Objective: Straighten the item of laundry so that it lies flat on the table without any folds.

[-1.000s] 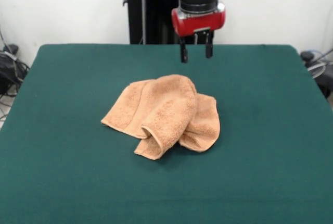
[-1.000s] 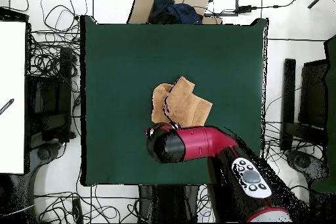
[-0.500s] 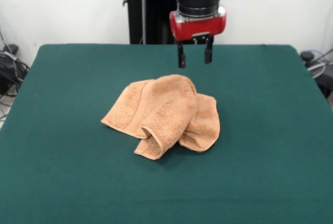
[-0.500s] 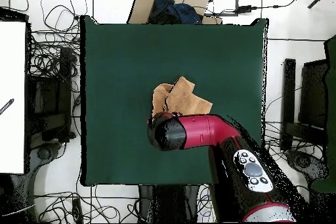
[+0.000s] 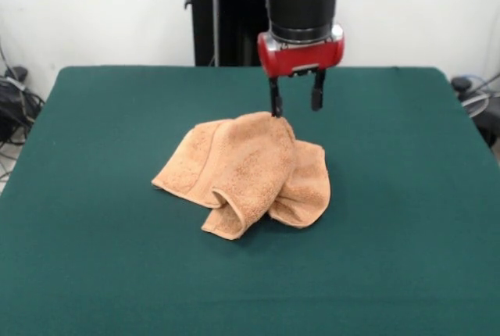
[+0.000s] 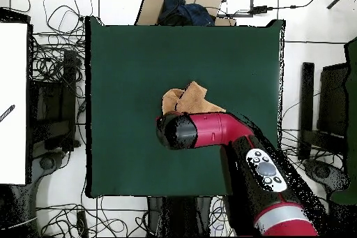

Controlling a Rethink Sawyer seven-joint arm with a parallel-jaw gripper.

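My pincer hangs with its two fingers spread apart and nothing between them. One fingertip hovers well above the towel; the other is off past the cloth's rear edge, over bare counter. Below and ahead of my pincer, the towel lies crumpled near the counter's middle, a thick fold rolled over its centre and a smaller lobe tucked out beneath it to one side. From above, my arm covers much of the cloth. To do this step well, I judge I should come down on the top layer only, pinch a single edge of the rolled fold, and draw it outward low across the counter, so the layers beneath are not dragged along.
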